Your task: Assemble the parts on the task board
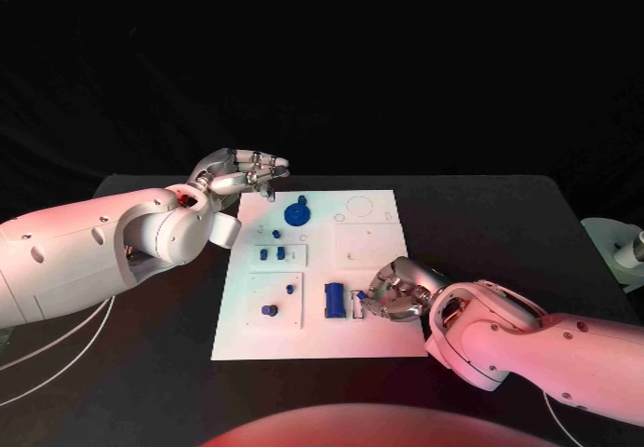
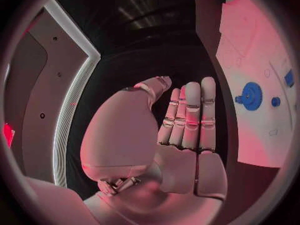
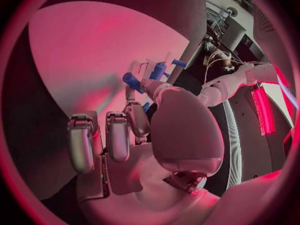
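Observation:
The white task board (image 1: pixel 376 340) lies in the middle of the table. On it are a blue gear (image 1: pixel 298 215) (image 2: pixel 251 96), small blue pegs (image 1: pixel 273 252) and a blue cylinder (image 1: pixel 333 298) (image 3: pixel 157 70). My right hand (image 1: pixel 396 289) is raised over the board just right of the cylinder. Its thumb and a finger pinch a small blue peg (image 3: pixel 131 79) (image 1: pixel 360 295), and the other fingers (image 3: pixel 81 140) are curled. My left hand (image 1: pixel 242 172) (image 2: pixel 187 120) hovers by the board's far left corner, fingers straight and side by side, holding nothing.
More small blue pieces (image 1: pixel 269 310) sit in the board's near left panel. A white device (image 1: pixel 620 244) stands at the table's right edge. Thin cables (image 1: pixel 54 358) trail off the left side under my left arm.

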Robot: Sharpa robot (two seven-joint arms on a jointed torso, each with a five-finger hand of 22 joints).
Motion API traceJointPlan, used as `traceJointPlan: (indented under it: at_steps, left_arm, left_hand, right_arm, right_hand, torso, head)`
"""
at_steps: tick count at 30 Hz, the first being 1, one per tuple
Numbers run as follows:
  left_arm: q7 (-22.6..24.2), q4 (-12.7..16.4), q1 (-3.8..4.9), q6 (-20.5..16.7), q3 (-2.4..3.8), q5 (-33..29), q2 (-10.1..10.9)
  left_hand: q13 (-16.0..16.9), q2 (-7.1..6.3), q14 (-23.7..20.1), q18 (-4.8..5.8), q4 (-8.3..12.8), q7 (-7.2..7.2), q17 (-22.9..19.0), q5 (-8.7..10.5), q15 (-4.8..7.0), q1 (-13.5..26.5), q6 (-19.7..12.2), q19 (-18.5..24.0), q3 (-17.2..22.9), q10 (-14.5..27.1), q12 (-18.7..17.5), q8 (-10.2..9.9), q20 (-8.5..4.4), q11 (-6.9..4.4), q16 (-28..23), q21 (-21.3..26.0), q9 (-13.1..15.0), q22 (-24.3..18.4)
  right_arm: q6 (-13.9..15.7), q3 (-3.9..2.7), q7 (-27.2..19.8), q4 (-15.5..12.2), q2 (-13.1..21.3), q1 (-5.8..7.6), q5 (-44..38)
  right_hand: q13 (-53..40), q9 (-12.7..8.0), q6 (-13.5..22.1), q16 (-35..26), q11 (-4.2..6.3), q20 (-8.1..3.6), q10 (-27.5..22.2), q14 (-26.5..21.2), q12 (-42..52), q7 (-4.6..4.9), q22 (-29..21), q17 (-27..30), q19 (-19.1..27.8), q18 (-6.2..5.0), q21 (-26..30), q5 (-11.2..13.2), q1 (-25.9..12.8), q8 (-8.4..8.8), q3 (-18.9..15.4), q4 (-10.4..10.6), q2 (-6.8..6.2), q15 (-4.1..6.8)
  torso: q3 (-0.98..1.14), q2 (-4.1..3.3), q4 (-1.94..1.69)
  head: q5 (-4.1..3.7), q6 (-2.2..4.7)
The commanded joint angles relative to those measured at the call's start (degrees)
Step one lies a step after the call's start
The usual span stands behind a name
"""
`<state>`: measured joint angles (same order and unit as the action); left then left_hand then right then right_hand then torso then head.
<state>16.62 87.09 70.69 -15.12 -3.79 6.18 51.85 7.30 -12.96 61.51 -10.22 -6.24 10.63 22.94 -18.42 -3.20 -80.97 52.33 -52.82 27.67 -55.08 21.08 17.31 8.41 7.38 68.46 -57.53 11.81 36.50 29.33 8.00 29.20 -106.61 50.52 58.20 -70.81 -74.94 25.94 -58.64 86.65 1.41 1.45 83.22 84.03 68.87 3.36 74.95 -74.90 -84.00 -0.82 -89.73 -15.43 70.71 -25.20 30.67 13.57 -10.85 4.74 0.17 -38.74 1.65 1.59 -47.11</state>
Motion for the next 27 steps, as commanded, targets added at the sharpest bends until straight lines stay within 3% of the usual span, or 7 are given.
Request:
traceJointPlan:
  at_steps: [1,10,16,27]
  left_arm:
    - [0.30,0.13,0.03,0.93,0.04,0.08,-0.10]
    - [0.28,0.15,0.03,0.96,0.04,0.08,-0.13]
    - [0.23,0.18,0.04,0.95,0.04,0.08,-0.04]
    - [0.13,0.25,0.04,0.94,0.04,0.08,0.03]
  left_hand:
    - [0.05,0.05,-0.36,-0.33,-0.23,0.12,-0.07,-0.06,0.15,0.66,-0.36,0.13,0.12,0.27,0.37,0.35,0.17,-0.03,0.19,0.27,0.07,-0.10]
    - [0.07,0.06,-0.37,-0.33,-0.23,0.12,-0.08,-0.06,0.15,0.69,-0.38,0.13,0.13,0.35,0.43,0.39,0.17,-0.03,0.23,0.27,0.07,-0.10]
    - [0.07,0.06,-0.37,-0.33,-0.23,0.12,-0.08,-0.06,0.15,0.69,-0.38,0.13,0.13,0.35,0.43,0.39,0.17,-0.03,0.23,0.27,0.07,-0.10]
    - [0.08,0.07,-0.39,-0.33,-0.25,0.13,-0.09,-0.07,0.14,0.74,-0.42,0.14,0.13,0.42,0.50,0.43,0.18,-0.02,0.27,0.28,0.08,-0.10]
  right_arm:
    - [-1.48,0.01,-0.28,0.39,-0.46,-0.15,2.29]
    - [-2.04,0.01,0.30,1.51,-1.71,-0.23,1.53]
    - [-4.07,0.01,0.69,2.33,-2.39,-0.24,1.22]
    - [-4.56,0.01,0.97,2.85,-2.88,-0.24,0.46]
  right_hand:
    - [-3.02,4.57,-0.18,0.28,-0.10,-0.17,0.29,4.42,0.35,-0.39,15.05,-6.98,-6.00,0.82,-0.27,-0.13,-0.82,-0.77,-0.67,0.45,-0.07,0.17]
    - [-3.36,4.82,-0.52,0.37,0.00,-0.24,0.46,4.47,0.76,-0.51,15.05,-7.23,-6.00,0.82,-0.27,-1.54,-2.99,-1.07,-2.01,1.12,-0.13,0.26]
    - [-3.65,4.92,-0.75,0.48,0.03,-0.26,0.63,4.53,1.15,-0.56,15.05,-7.53,-6.00,0.82,-0.27,-0.84,-4.44,-1.21,-2.96,1.92,0.09,0.27]
    - [-3.87,4.99,-0.96,0.57,0.07,-0.30,0.77,4.57,1.45,-0.61,15.05,-7.76,-6.00,0.82,-0.27,-0.28,-5.67,-1.34,-3.77,2.61,0.29,0.31]
  torso:
    - [0.01,0.03,0.03]
    - [-0.01,-0.02,-0.05]
    - [0.00,-0.01,0.01]
    - [-0.03,0.03,0.04]
  head:
    - [0.07,-0.05]
    - [0.07,-0.11]
    - [0.28,-0.29]
    - [0.29,-0.38]
